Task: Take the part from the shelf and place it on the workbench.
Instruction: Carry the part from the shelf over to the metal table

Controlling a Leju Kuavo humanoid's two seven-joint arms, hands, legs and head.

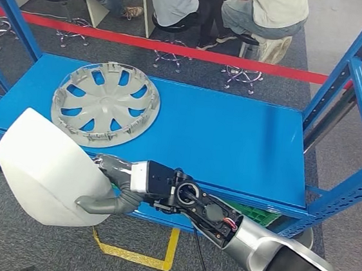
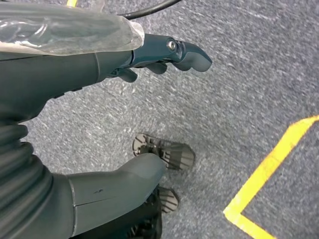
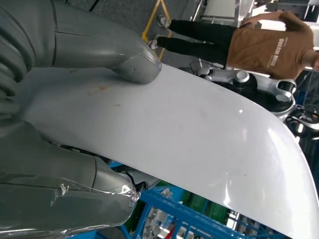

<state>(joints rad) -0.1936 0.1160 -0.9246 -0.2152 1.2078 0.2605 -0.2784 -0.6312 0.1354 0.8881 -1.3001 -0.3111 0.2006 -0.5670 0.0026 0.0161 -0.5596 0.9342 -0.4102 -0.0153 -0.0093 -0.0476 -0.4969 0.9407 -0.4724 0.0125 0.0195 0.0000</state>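
My right hand (image 1: 114, 190) pinches the white part (image 1: 48, 170) by its edge, thumb over, fingers under, clear of the blue shelf (image 1: 218, 133) at near left; left hand (image 2: 124, 109) hangs open, holding nothing.

My right arm (image 1: 274, 252) is a smooth silver shell, open at the wrist where black joints, round bearings and thin red and white wires show. A black cable hangs beneath it. My right hand (image 1: 114, 190) and left hand (image 2: 75, 124) have grey ribbed covers, thick grey thumbs and darker fingers
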